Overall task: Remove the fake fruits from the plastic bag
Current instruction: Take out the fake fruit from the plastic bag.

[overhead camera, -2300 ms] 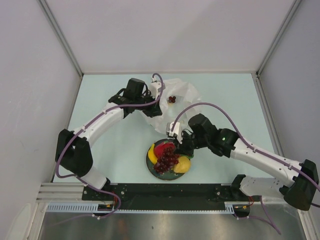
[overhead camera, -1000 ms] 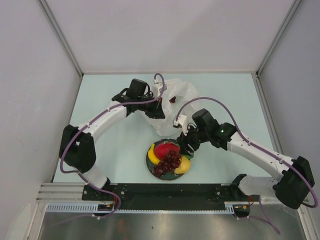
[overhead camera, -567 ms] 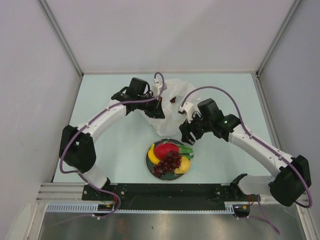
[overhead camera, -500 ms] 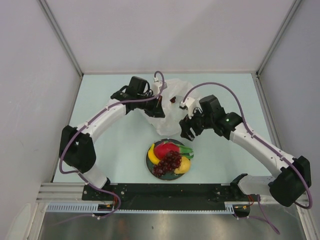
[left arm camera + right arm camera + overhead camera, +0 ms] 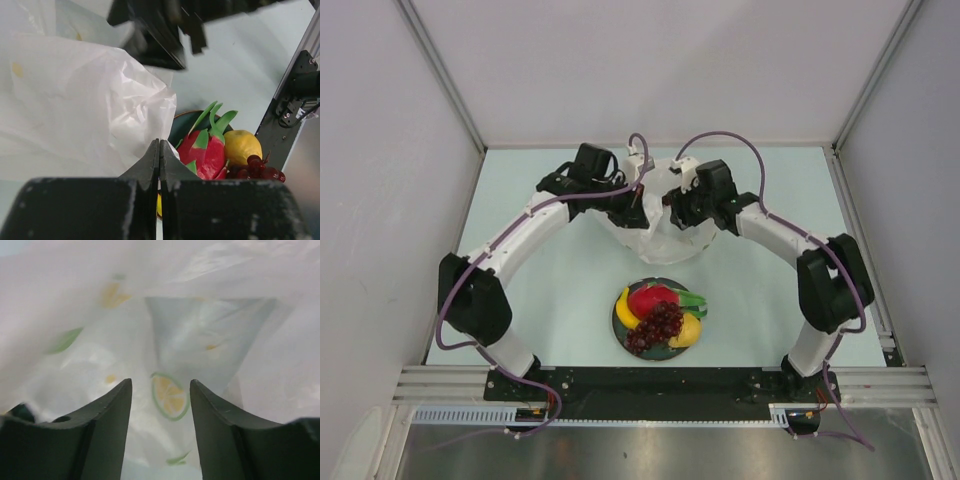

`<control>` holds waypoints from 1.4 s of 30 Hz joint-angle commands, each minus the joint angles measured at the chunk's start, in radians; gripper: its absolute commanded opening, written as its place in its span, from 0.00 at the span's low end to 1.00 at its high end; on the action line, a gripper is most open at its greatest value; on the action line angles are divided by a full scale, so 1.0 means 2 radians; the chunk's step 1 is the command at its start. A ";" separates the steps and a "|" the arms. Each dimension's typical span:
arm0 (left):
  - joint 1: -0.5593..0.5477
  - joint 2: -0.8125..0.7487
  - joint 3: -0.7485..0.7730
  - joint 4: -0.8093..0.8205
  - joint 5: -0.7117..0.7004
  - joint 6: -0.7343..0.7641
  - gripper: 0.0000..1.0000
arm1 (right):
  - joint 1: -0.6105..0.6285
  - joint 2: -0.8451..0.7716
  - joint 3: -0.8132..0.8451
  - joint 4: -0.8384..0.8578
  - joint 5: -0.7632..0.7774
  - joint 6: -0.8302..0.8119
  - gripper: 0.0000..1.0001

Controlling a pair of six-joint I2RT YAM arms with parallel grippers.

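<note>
The fake fruits (image 5: pixel 658 315) lie heaped on the dark plate (image 5: pixel 655 351), nearest the arm bases. Beyond the plate sits the plastic bag (image 5: pixel 665 240), its edge pinched in the closed left gripper (image 5: pixel 638 207). The right gripper (image 5: pixel 670 205), jaws parted and empty, faces the bag's film. All rest on a pale green table (image 5: pixel 550 290) between white walls (image 5: pixel 650 70).

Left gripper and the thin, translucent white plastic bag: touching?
Touching. In the left wrist view, the left gripper is shut, pinching a fold of the white plastic bag between its fingertips.

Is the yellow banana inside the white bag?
No, the banana lies on the plate, outside the bag.
</note>
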 commanded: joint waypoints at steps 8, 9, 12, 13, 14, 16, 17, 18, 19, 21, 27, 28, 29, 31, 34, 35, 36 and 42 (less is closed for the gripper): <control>0.006 0.016 0.029 -0.016 0.081 0.012 0.00 | -0.040 0.091 0.055 0.116 0.004 0.081 0.51; 0.006 0.024 0.029 -0.015 0.090 0.008 0.00 | -0.040 0.096 0.055 0.135 0.002 0.089 0.51; 0.006 0.034 0.034 -0.015 0.105 0.003 0.00 | -0.039 0.120 0.063 0.157 -0.002 0.097 0.52; 0.006 0.044 0.038 -0.019 0.107 0.005 0.00 | -0.037 0.125 0.066 0.159 0.001 0.099 0.52; 0.006 0.047 0.045 -0.025 0.108 0.010 0.00 | -0.038 0.137 0.073 0.163 0.005 0.102 0.53; 0.007 0.058 0.053 -0.032 0.111 0.011 0.00 | -0.037 0.146 0.081 0.167 0.029 0.112 0.58; 0.008 0.060 0.058 -0.036 0.113 0.011 0.00 | -0.037 0.156 0.088 0.172 0.042 0.116 0.61; 0.008 0.060 0.058 -0.035 0.114 0.012 0.00 | -0.037 0.160 0.091 0.175 0.047 0.117 0.61; 0.008 0.060 0.056 -0.036 0.114 0.012 0.00 | -0.037 0.167 0.096 0.179 0.053 0.121 0.62; 0.008 0.059 0.051 -0.035 0.115 0.011 0.01 | -0.037 0.188 0.114 0.180 0.064 0.125 0.63; 0.008 0.055 0.039 -0.041 0.120 0.014 0.00 | -0.032 0.251 0.176 0.177 0.068 0.132 0.64; 0.008 0.055 0.037 -0.041 0.118 0.015 0.00 | -0.031 0.261 0.184 0.176 0.072 0.132 0.64; 0.008 0.055 0.035 -0.041 0.117 0.016 0.00 | -0.029 0.268 0.193 0.174 0.082 0.132 0.63; 0.008 0.054 0.033 -0.042 0.114 0.016 0.00 | -0.026 0.291 0.212 0.172 0.090 0.133 0.60; 0.008 0.048 0.030 -0.043 0.107 0.018 0.00 | -0.024 0.307 0.227 0.175 0.107 0.132 0.49; 0.008 0.047 0.029 -0.044 0.105 0.019 0.00 | -0.024 0.311 0.231 0.176 0.114 0.131 0.42; 0.008 0.043 0.028 -0.045 0.101 0.021 0.00 | -0.024 0.311 0.232 0.175 0.114 0.131 0.39; 0.008 0.031 0.017 -0.044 0.091 0.026 0.00 | -0.025 0.301 0.219 0.172 0.129 0.124 0.31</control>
